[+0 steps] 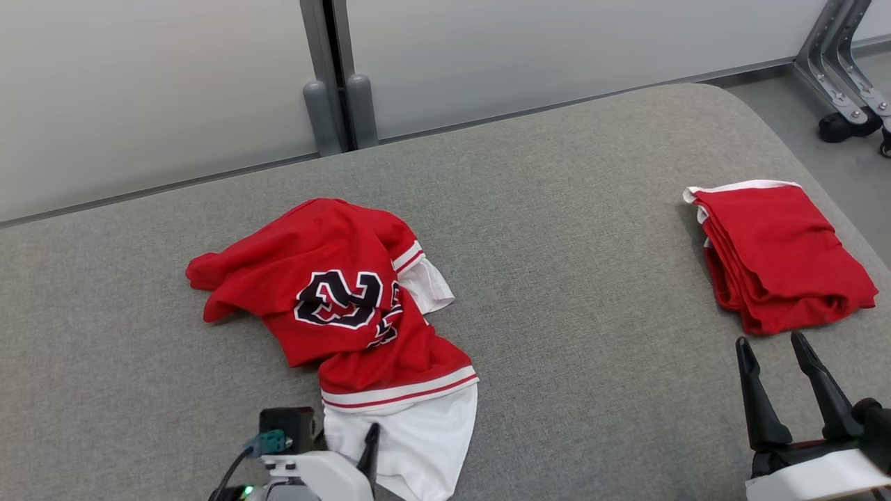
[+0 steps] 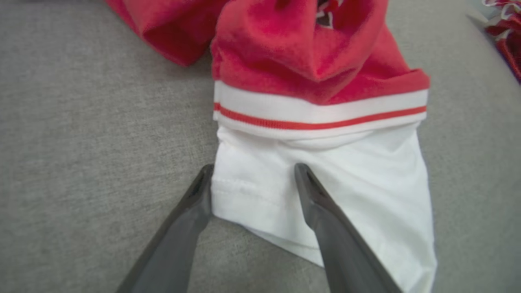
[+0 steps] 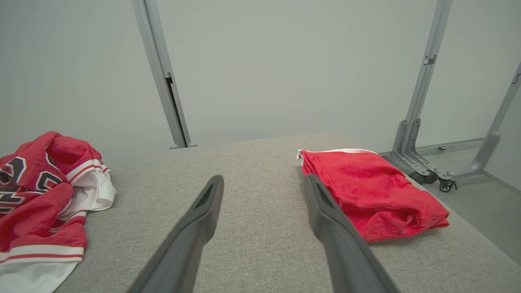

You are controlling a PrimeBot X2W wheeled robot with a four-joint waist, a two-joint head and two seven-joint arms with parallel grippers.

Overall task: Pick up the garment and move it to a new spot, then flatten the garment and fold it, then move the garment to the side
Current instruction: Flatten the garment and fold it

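We see the garment (image 1: 327, 292), a red jersey with large black figures outlined in white, lying crumpled on the left half of the grey padded surface (image 1: 571, 229), bunched over itself so that creases break the print. A white band with a thin red stripe crosses its near end. Below the band a white panel lies flat and reaches toward the near edge, and a second striped cuff with white cloth pokes out on the right side. Left of the jersey the padding is bare out to the left edge, and behind it a bare strip runs to the far edge, below the pale wall panels (image 1: 139, 90). To its right we have a wide stretch of bare padding across the middle, as far as a folded red cloth (image 1: 783, 257) with white trim that sits close to the right edge. Beyond the rounded far right corner stand wheeled metal legs (image 1: 846, 83). Our left gripper (image 2: 253, 169) is low by the near edge, pointing into the white panel, jaws spread wide and gripping nothing; one finger lies along the panel's side edge, the other over the cloth. Our right gripper (image 1: 769, 339) hovers just on the near side of the folded cloth, fingers pointing away from us, jaws wide and empty.
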